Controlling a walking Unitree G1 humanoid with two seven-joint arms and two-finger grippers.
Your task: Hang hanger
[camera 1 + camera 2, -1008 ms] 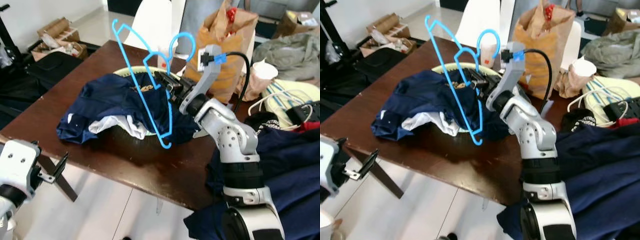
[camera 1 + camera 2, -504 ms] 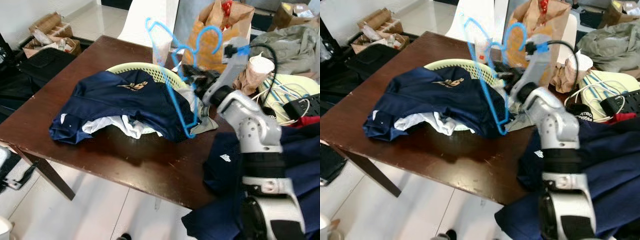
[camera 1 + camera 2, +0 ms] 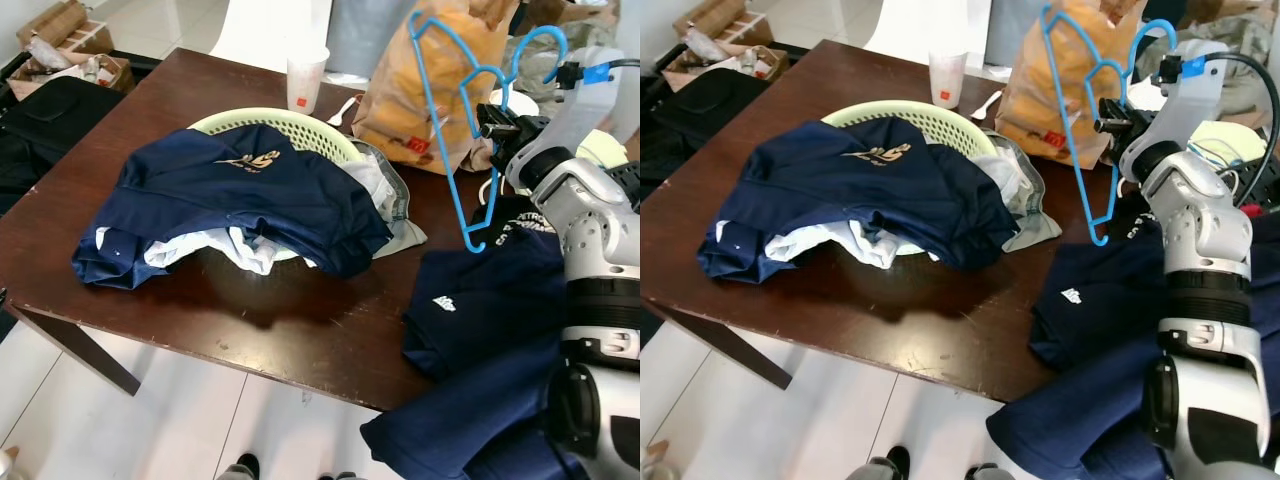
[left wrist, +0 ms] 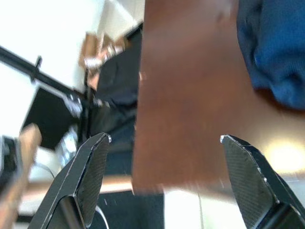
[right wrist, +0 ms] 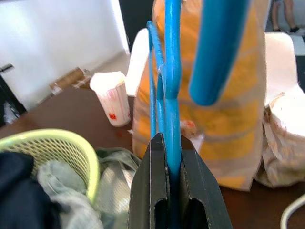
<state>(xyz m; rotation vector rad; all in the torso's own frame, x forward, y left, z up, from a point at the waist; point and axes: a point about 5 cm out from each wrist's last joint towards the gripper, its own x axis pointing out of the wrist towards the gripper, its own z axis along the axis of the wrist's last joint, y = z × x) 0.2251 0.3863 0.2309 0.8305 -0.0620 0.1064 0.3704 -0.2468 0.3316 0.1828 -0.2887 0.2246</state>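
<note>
Hanger (image 3: 455,120): blue, lifted clear of the surface, upright, hook (image 3: 535,50) at top; sits in front of the orange-brown paper bag (image 3: 420,90), lower tip above the dark shirt at the surface's right edge.
Right gripper (image 3: 492,125): raised at the right side of the surface, beside the bag; fingers (image 5: 157,191) pressed together on the hanger's thin blue wire, seen plainly in the right wrist view.
Left gripper (image 4: 162,157): moving, low beside the surface edge; fingers spread wide, nothing between them.
Surface (image 3: 300,320): dark brown wood; carries a pale green basket (image 3: 300,125), a navy shirt (image 3: 240,195) draped over it with white cloth (image 3: 240,250) beneath, a paper cup (image 3: 305,80) behind.
Right edge: another navy shirt (image 3: 470,300) hanging half off the surface.
Done: hanger picked up and held securely, judged from the firm pinch.
Left: carry to a rail or hook, set the hanger's hook over it, release.
Hanging place: none identifiable in these views; cannot tell where it lies.
Progress: judged early to middle; grasp complete, placement not yet done.
Risk: long free end of the hanger near the bag, likely to snag during a turn.
</note>
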